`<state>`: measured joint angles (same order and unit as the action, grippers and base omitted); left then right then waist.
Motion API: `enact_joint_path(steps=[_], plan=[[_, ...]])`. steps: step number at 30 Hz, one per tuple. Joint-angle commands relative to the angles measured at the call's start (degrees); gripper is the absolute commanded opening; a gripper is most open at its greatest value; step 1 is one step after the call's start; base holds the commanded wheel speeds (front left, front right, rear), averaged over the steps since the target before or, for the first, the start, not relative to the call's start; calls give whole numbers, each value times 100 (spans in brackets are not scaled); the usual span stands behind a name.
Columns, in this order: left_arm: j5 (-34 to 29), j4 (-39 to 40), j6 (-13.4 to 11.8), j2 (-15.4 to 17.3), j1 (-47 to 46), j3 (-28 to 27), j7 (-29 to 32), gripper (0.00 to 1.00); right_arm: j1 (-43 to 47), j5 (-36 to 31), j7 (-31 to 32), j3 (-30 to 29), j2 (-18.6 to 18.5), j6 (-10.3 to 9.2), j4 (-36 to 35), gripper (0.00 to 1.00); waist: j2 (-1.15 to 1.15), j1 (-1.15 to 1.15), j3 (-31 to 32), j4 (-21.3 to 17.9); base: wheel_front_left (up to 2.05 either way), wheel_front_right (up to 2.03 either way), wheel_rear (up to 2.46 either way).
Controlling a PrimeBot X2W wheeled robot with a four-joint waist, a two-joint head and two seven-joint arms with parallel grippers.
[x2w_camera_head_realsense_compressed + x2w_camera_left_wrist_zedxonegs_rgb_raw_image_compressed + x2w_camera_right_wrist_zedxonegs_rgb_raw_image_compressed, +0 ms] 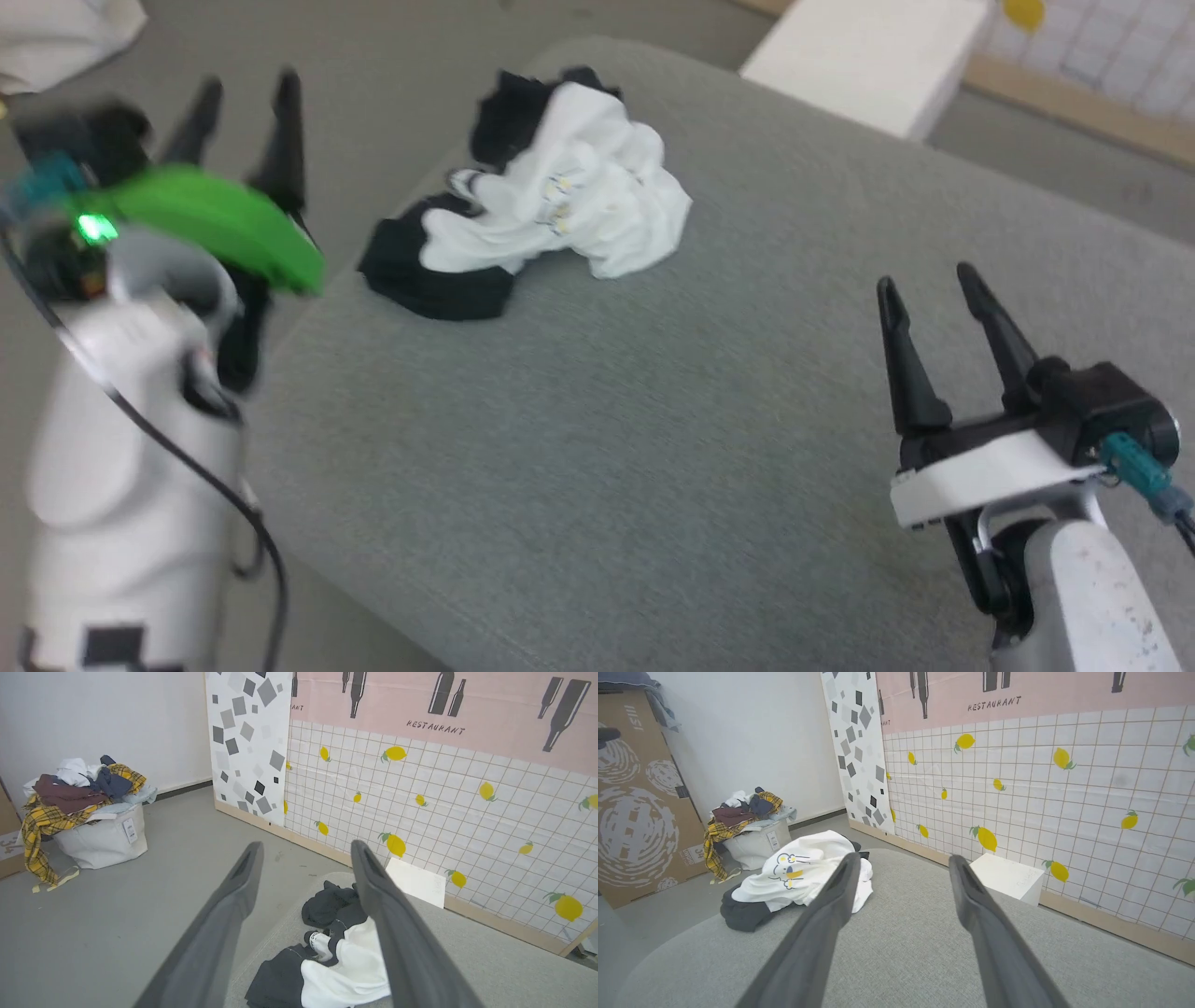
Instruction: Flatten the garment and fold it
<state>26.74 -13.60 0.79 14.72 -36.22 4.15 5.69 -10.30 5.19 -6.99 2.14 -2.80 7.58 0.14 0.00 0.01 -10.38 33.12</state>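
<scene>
The shirt (560, 201) lies crumpled on the tabletop (597, 485). The left tool (250, 84) is near it, the right tool (926, 278) well apart; both gape wide.

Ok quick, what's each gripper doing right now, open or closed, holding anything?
Left gripper: open, holding nothing.
Right gripper: open, holding nothing.
The garment lies crumpled, apart from both.
</scene>
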Motion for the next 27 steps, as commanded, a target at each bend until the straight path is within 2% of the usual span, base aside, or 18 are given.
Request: enact_joint_path(steps=[1,5,10,17,23,24,25,26,27], plan=[[82,-99,66,93,-237,-8,214,100,-133,-49,-8,7,-8,-9,-28,100,0,-1,-1676,-1623,0,0,0],[406,-422,106,375,-873,-87,1269,100,-398,-45,-101,33,-8,-9,-13,100,0,-1,-2155,-2095,0,0,0],[762,-618,9,630,-1213,-157,2469,100,-619,36,-244,-25,-8,-9,84,100,0,-1,-2451,-2419,0,0,0],[866,-704,-565,1048,-798,-144,4075,100,-768,178,-425,15,-8,-9,281,100,0,-1,-2525,-2632,0,0,0],[1074,-644,-1093,1083,-132,-260,4927,100,-790,259,-536,8,-8,-9,496,100,0,-1,-2282,-2684,0,0,0],[1077,-608,-1114,1113,-50,-262,4982,52,-785,267,-553,-5,-8,-9,526,100,0,-1,-2212,-2688,0,0,0],[1057,-528,-1113,1148,40,-263,4963,9,-771,280,-570,-20,-8,-9,569,100,0,-1,-2101,-2691,0,0,0],[1040,-444,-1071,1176,91,-276,4867,0,-755,291,-584,-32,-8,-9,605,100,0,-1,-1998,-2693,0,0,0],[988,-362,-1002,1232,136,-304,4659,0,-728,311,-601,-46,-8,-9,653,100,0,-1,-1851,-2696,0,0,0]])
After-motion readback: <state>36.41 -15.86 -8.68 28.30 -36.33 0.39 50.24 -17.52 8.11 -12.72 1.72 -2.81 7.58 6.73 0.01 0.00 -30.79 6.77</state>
